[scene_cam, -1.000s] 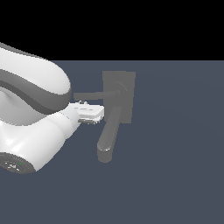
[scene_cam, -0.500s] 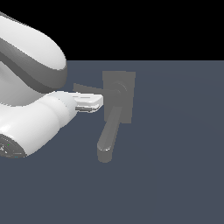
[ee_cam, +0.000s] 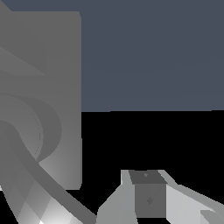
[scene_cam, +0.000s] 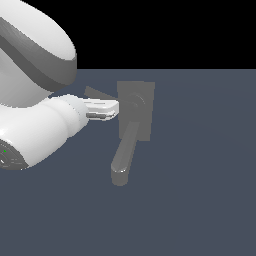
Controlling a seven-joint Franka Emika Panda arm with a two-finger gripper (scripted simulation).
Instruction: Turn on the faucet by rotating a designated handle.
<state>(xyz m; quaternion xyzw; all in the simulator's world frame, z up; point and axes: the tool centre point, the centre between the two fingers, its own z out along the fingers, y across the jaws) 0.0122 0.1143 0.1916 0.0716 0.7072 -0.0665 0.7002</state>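
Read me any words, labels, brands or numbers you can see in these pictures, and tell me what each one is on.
None: no readable text in either view.
The faucet, its handle, the gripper and the arm are all plain.
A tiny green dot on the arm's lower part is a light, not a character.

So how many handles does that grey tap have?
1 that I can see. The handle is a thin bar sticking out from the faucet toward the exterior view's left, just above the end effector, which covers part of it. Another could be hidden behind the arm.
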